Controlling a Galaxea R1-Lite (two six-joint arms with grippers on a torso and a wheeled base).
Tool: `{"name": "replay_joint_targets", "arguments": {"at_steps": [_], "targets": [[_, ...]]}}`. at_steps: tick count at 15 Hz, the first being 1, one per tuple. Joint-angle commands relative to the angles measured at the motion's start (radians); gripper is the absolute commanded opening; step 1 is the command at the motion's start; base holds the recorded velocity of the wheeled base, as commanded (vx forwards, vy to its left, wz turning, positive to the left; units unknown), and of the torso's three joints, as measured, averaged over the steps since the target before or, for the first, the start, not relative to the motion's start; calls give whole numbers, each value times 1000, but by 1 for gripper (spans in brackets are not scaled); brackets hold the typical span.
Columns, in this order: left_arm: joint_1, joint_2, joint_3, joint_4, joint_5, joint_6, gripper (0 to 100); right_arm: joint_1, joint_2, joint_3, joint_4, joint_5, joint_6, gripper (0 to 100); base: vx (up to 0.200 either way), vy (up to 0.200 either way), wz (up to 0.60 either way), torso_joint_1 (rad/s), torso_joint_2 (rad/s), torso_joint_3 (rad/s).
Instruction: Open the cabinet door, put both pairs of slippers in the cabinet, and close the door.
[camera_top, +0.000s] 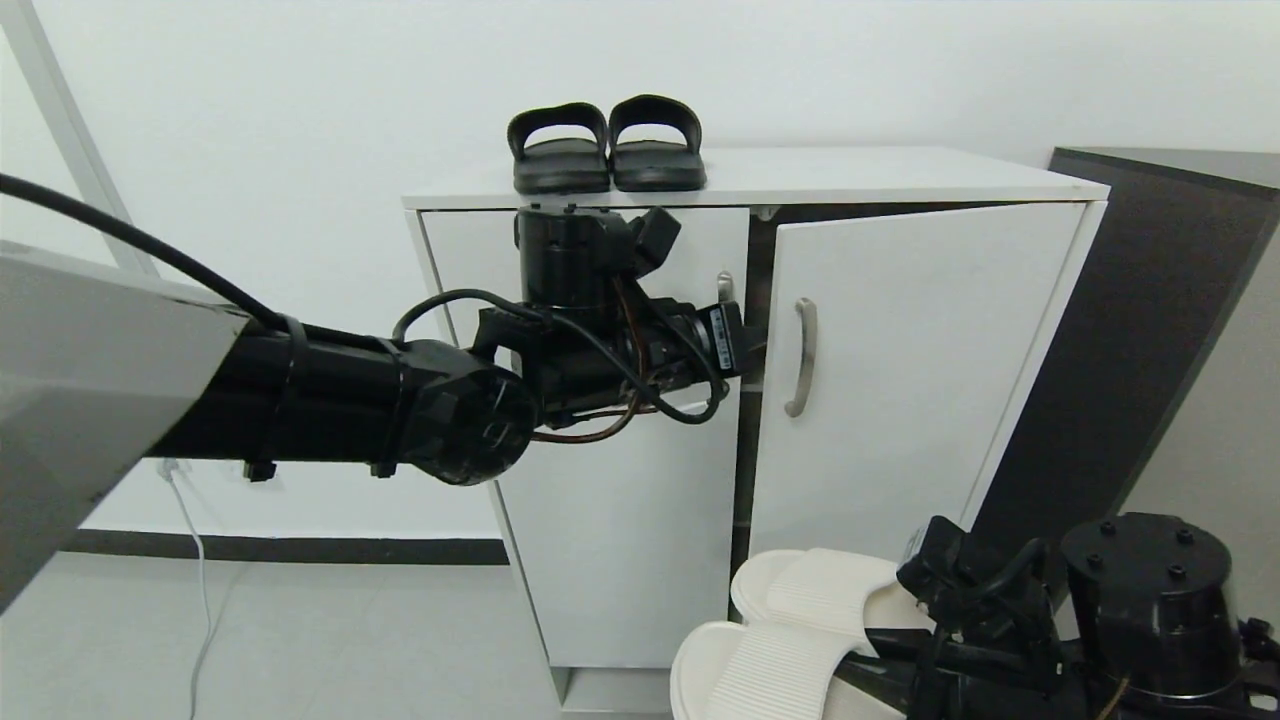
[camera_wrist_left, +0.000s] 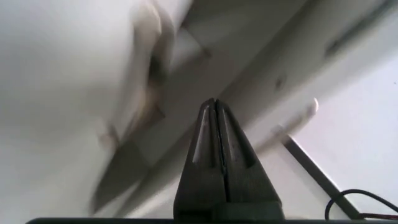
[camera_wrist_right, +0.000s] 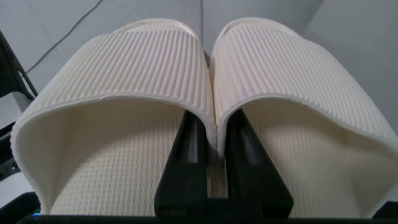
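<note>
The white cabinet stands at the middle of the head view against a pale wall, and the black slippers sit side by side on its top at 12 o'clock, toes towards the wall, close to the front edge. Below them are two doors: the 9 o'clock door lies flat, while the 3 o'clock door looks slightly ajar, with a dark gap between the two. Each door carries a metal handle beside that gap, a long one on the ajar door and a like one on the flat door, partly hidden by the arm. The left arm comes in from 9 o'clock and ends at the gap, level with the handles; the left gripper is narrow, its two fingers pressed together with nothing between them, pointed at the blurred door edge. Whether it touches the door I cannot tell. At 5 o'clock the right gripper holds the white slippers low in front of the cabinet's foot: its fingers are slid under the ribbed straps, one in each slipper, pinching the two inner strap walls together so the pair hangs as one. A dark panel flanks the cabinet at 3 o'clock, and a white cable drops down the wall to the grey floor at 8 o'clock
</note>
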Motion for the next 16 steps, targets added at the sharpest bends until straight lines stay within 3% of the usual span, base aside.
{"name": "replay_joint_targets", "arguments": {"at_steps": [1, 2, 4, 8, 11, 14, 15, 16], "targets": [[-85, -63, 93, -53, 3, 3, 0, 6, 0, 2, 0, 0, -1, 0, -200, 0, 0, -2, 2, 7], [-122, -77, 119, -69, 9, 3, 0, 8, -1, 5, 0, 0, -1, 0, -200, 0, 0, 7, 2, 7], [-140, -88, 123, -70, 12, 3, 0, 9, -1, 5, -2, 0, -2, 0, -200, 0, 0, 0, 0, 5], [-57, -152, 197, -86, 12, 6, 0, 11, -3, 6, -2, 0, -1, 0, -50, 0, 0, 1, 1, 1], [4, -338, 381, -96, 14, 6, 0, 8, -3, 5, -4, -2, -1, 0, 0, 0, 0, 0, 0, 0], [56, -657, 651, -73, 14, 15, 0, 5, 0, 2, -4, -2, 1, 0, 0, 0, 0, 0, 0, 0], [74, -757, 702, -27, 16, 33, 0, 5, -1, 2, -7, -4, 1, 0, 0, 0, 0, 0, 0, 0], [110, -863, 734, 85, 45, 62, 0, 5, 0, 3, -16, -4, 1, 0, 0, 0, 0, 0, 0, 0]]}}
